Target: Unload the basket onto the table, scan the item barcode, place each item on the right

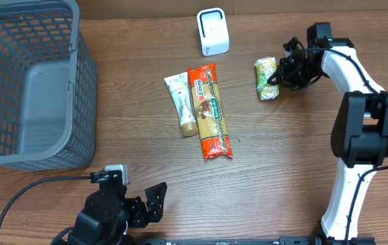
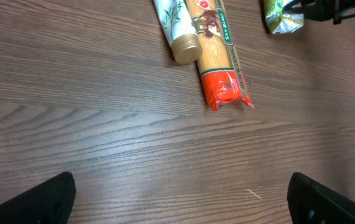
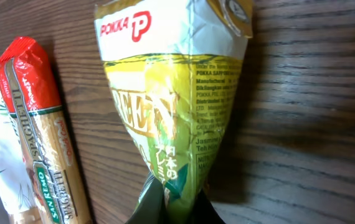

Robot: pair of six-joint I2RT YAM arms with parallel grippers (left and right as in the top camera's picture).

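We find the right gripper [image 1: 278, 76] pressed together on one side of the green tea pack [image 1: 267, 78], near its middle. The pack lies on the table to the right of the white scanner [image 1: 212, 32], apart from the spaghetti [image 1: 209, 112] and the tube [image 1: 182, 104]. The left gripper [image 1: 146, 204] stands spread and idle. We judge the hold slender (only the pack's side edge is caught). We advise a slow lift, then turning the pack until its barcode, which we cannot locate, faces the scanner.
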